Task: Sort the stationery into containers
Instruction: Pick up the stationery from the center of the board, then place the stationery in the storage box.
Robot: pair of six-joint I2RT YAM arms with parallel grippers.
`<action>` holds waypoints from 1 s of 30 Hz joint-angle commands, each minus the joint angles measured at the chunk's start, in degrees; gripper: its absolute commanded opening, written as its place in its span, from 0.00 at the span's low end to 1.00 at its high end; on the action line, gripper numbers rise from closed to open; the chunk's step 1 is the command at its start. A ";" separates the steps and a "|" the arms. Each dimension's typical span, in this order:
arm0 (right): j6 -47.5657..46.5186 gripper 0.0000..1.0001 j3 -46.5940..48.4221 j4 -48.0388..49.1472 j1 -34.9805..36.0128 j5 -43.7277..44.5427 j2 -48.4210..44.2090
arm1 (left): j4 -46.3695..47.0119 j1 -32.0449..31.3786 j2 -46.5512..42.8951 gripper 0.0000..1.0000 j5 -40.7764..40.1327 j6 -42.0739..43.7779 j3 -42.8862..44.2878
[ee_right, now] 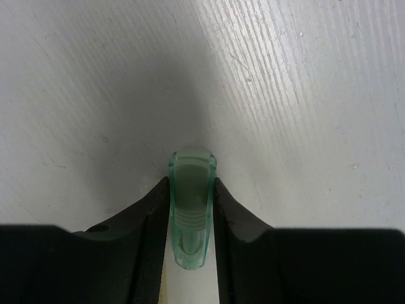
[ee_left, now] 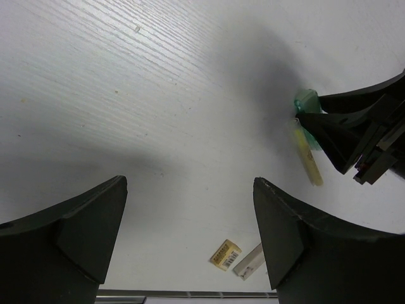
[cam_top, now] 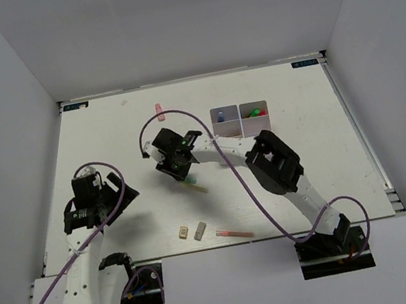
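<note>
My right gripper (cam_top: pixel 181 163) is shut on a pastel green marker (ee_right: pixel 190 202) low over the table, left of the white compartment box (cam_top: pixel 240 121). The marker's cap also shows in the left wrist view (ee_left: pixel 308 101). A thin yellow pen (cam_top: pixel 196 188) lies just in front of it. A beige eraser (cam_top: pixel 183 232), a grey eraser (cam_top: pixel 200 232) and a thin pink pen (cam_top: pixel 235 234) lie near the front edge. A pink marker (cam_top: pixel 158 111) lies at the back. My left gripper (cam_top: pixel 101 197) is open and empty at the left.
The box holds a bluish item (cam_top: pixel 221 117) in one back compartment and a green and red item (cam_top: pixel 256 112) in the one beside it. The right arm's purple cable loops over the table centre. White walls enclose the table.
</note>
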 commanded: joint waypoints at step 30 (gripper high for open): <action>-15.52 0.00 -42.99 22.94 -16.54 9.62 -53.27 | 0.74 0.02 0.01 0.91 0.76 0.72 -0.34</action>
